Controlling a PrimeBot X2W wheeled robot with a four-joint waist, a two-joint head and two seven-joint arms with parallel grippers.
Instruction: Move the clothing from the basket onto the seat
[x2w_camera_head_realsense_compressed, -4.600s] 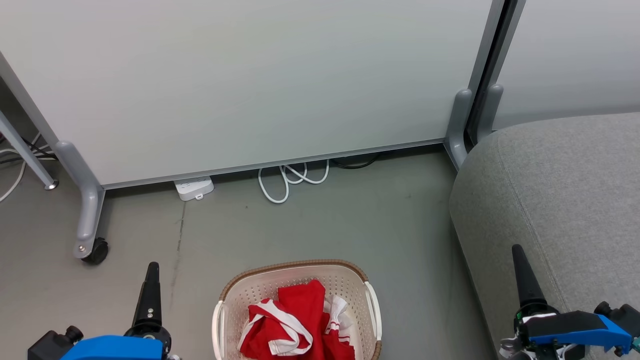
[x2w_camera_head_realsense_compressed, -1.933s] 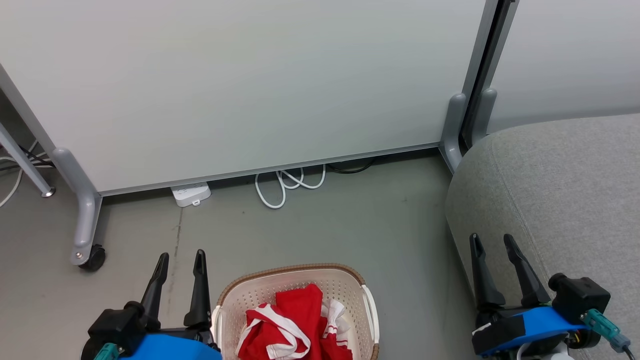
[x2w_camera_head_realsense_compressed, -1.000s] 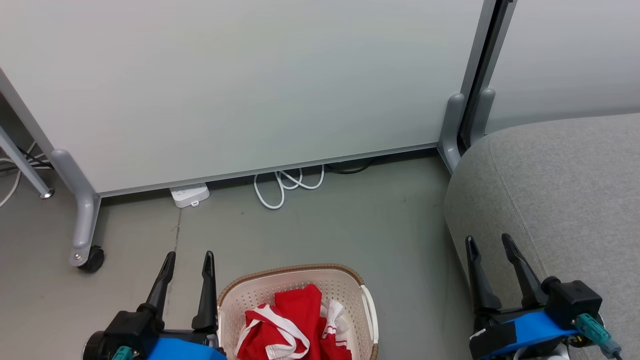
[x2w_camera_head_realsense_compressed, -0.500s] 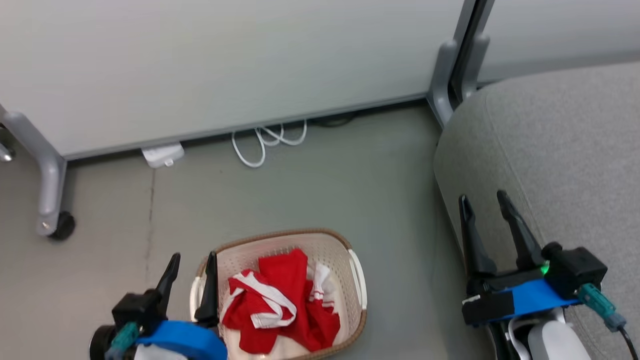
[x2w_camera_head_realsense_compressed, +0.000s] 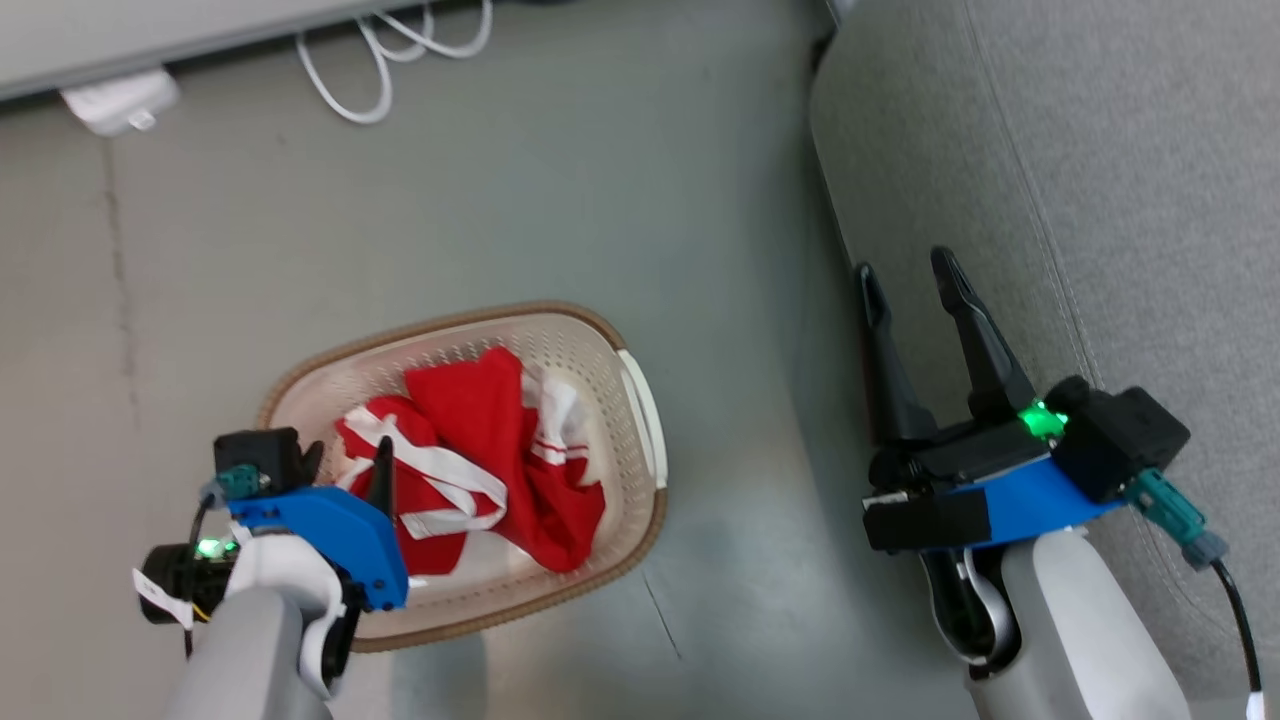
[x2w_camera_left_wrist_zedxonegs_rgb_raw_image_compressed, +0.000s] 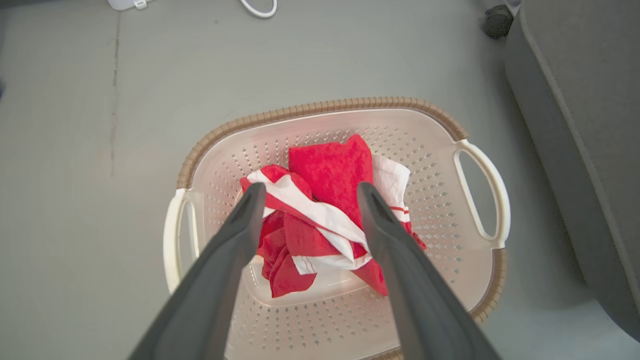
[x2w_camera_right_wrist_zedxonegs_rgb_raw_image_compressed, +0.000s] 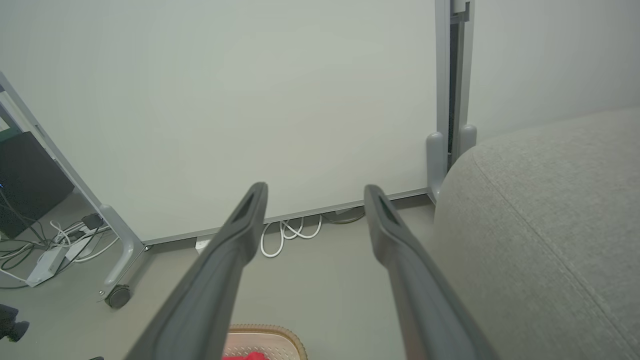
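The clothing (x2w_camera_head_realsense_compressed: 480, 450) is a crumpled red heap with white bands, lying in the cream basket (x2w_camera_head_realsense_compressed: 440, 322), which stands on the floor. My left gripper (x2w_camera_head_realsense_compressed: 348, 450) hangs open over the basket's left side. In the left wrist view its open fingers (x2w_camera_left_wrist_zedxonegs_rgb_raw_image_compressed: 310, 187) frame the clothing (x2w_camera_left_wrist_zedxonegs_rgb_raw_image_compressed: 327, 165) from above, apart from it, inside the brown-rimmed basket (x2w_camera_left_wrist_zedxonegs_rgb_raw_image_compressed: 320, 106). My right gripper (x2w_camera_head_realsense_compressed: 902, 263) is open and empty, pointing along the front edge of the grey seat (x2w_camera_head_realsense_compressed: 1100, 150). The right wrist view has its fingers (x2w_camera_right_wrist_zedxonegs_rgb_raw_image_compressed: 316, 188) spread beside the seat (x2w_camera_right_wrist_zedxonegs_rgb_raw_image_compressed: 540, 225), with the basket's rim (x2w_camera_right_wrist_zedxonegs_rgb_raw_image_compressed: 265, 330) at the bottom.
A looped white cable (x2w_camera_head_realsense_compressed: 380, 60) and a white power strip (x2w_camera_head_realsense_compressed: 115, 100) lie on the floor at the foot of a pale partition panel (x2w_camera_right_wrist_zedxonegs_rgb_raw_image_compressed: 250, 100). The panel's grey leg ends in a caster (x2w_camera_right_wrist_zedxonegs_rgb_raw_image_compressed: 117, 295). Bare floor separates basket and seat.
The head camera has tipped downward, so the whole picture slid up. My left gripper has come from beside the basket's left rim to over the basket. Both grippers stay open.
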